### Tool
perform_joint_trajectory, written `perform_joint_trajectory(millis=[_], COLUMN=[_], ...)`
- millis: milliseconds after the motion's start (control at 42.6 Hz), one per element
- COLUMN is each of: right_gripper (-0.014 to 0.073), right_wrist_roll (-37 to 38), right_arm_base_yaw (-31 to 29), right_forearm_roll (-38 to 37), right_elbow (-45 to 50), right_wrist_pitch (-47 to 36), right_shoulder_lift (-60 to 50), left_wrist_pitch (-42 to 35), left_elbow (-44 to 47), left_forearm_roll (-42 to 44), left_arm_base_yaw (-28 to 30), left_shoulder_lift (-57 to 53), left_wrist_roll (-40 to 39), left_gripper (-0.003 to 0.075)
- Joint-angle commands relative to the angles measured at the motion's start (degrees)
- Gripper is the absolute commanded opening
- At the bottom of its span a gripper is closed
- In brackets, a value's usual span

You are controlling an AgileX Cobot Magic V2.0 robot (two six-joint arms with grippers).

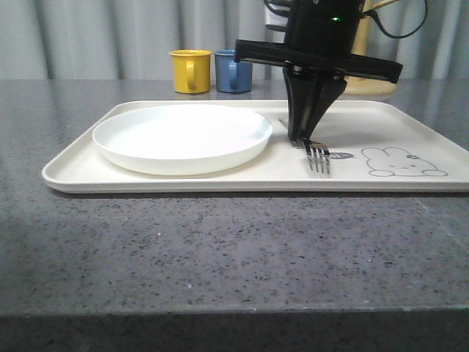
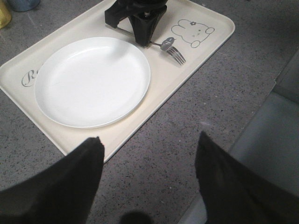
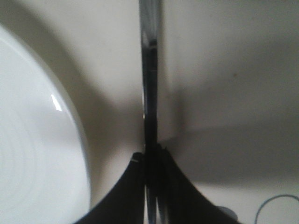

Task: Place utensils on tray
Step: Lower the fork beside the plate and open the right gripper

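Here the fork (image 1: pixel 318 155) is seen lying on the tray (image 1: pixel 410 125), just beside the plate (image 1: pixel 182 137), its long axis running from the tines at the near edge back toward the far rim. The right gripper (image 1: pixel 302 136) is clenched on the handle, straight above it. The left gripper (image 2: pixel 148 179) is held released, well apart over the counter (image 1: pixel 220 249).
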Motion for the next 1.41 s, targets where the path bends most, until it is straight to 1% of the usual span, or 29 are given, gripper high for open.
perform_joint_trajectory(millis=[0, 47, 94, 117, 164, 352, 517, 587, 728, 939, 1033, 1127, 1221, 1386], right_gripper=[0.0153, 0.0224, 0.0271, 0.0291, 0.0304, 0.0304, 0.0304, 0.0304, 0.0304, 0.0295, 0.0293, 0.0294, 0.0297, 0.0297], right_wrist_roll=[0.03, 0.03, 0.03, 0.03, -0.39, -6.93, -9.14, -10.04, -12.63, -20.78, -24.98, -27.53, -27.62, -27.70], right_arm_base_yaw=[-0.18, -0.18, -0.18, -0.18, -0.18, -0.18, -0.36, -1.43, -6.52, -20.49, -26.79, -31.24, -33.53, -33.68], right_forearm_roll=[-0.52, -0.59, -0.59, -0.59, -0.53, -2.11, -10.70, -12.32, -12.15, -8.96, -6.96, -5.98, -4.43, -4.26], right_elbow=[-1.77, -1.77, -1.77, -1.77, -1.77, -1.77, -0.31, 2.22, 10.33, 23.35, 26.39, 28.04, 28.16, 28.16], right_wrist_pitch=[-1.06, -1.24, -1.44, -1.45, -1.26, 0.27, 3.88, 3.63, 1.52, -1.54, -2.07, -3.62, -5.06, -7.99], right_shoulder_lift=[-3.05, -3.05, -3.05, -3.12, -3.45, -7.83, -14.92, -18.08, -24.36, -30.56, -30.78, -30.32, -29.45, -26.95], left_wrist_pitch=[-4.05, -4.05, -4.05, -4.05, -4.05, -4.05, -4.05, -4.05, -4.05, -4.05, -4.05, -4.05, -4.05, -4.05], left_elbow=[-1.41, -1.41, -1.41, -1.41, -1.41, -1.41, -1.41, -1.41, -1.41, -1.41, -1.41, -1.41, -1.41, -1.41], left_forearm_roll=[-0.71, -0.71, -0.71, -0.71, -0.71, -0.71, -0.71, -0.71, -0.71, -0.71, -0.71, -0.71, -0.71, -0.71], left_arm_base_yaw=[-0.02, -0.02, -0.02, -0.02, -0.02, -0.02, -0.02, -0.02, -0.02, -0.02, -0.02, -0.02, -0.02, -0.02], left_shoulder_lift=[-0.25, -0.25, -0.25, -0.25, -0.25, -0.25, -0.25, -0.25, -0.25, -0.25, -0.25, -0.25, -0.25, -0.25], left_wrist_roll=[-0.83, -0.83, -0.83, -0.83, -0.83, -0.83, -0.83, -0.83, -0.83, -0.83, -0.83, -0.83, -0.83, -0.83], left_gripper=[0.0429, 0.0429, 0.0429, 0.0429, 0.0429, 0.0429, 0.0429, 0.0429, 0.0429, 0.0429, 0.0429, 0.0429, 0.0429, 0.0429])
